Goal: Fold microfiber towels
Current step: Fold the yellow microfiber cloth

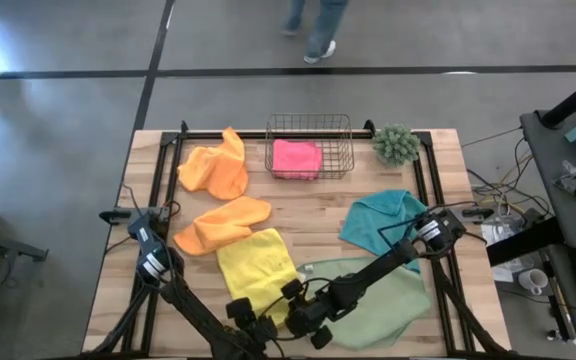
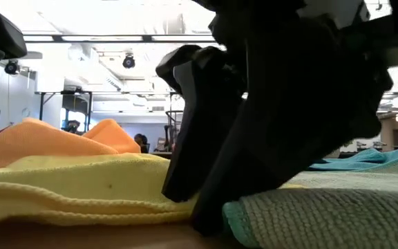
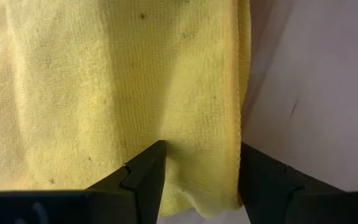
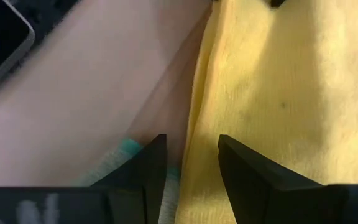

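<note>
A yellow towel (image 1: 256,268) lies spread flat on the wooden table, near the front edge. My left gripper (image 3: 201,180) is open and points down over the yellow towel's near left corner. My right gripper (image 4: 191,168) is also open and slants down over the same towel's right edge, where it meets the light green towel (image 1: 383,300). That green towel lies flat to the right. Two orange towels (image 1: 218,170) (image 1: 223,225) and a teal towel (image 1: 383,220) lie crumpled farther back. A pink towel (image 1: 296,158) sits folded in a wire basket (image 1: 340,125). My left gripper straddles the yellow towel's hemmed edge (image 3: 232,180) close to the corner. One finger (image 3: 145,180) is over the cloth and the other over bare wood. Whether the tips touch, I cannot tell. My right gripper straddles the yellow towel's edge (image 4: 197,149). One finger is over the cloth and the other (image 4: 145,174) over the green towel's teal hem. Whether the tips touch, I cannot tell.
A small green fuzzy plant (image 1: 396,143) stands at the far right beside the basket. Black rails run along the table's left and right sides. A person walks on the floor beyond the far edge (image 1: 318,30). Bare wood shows between the towels mid-table.
</note>
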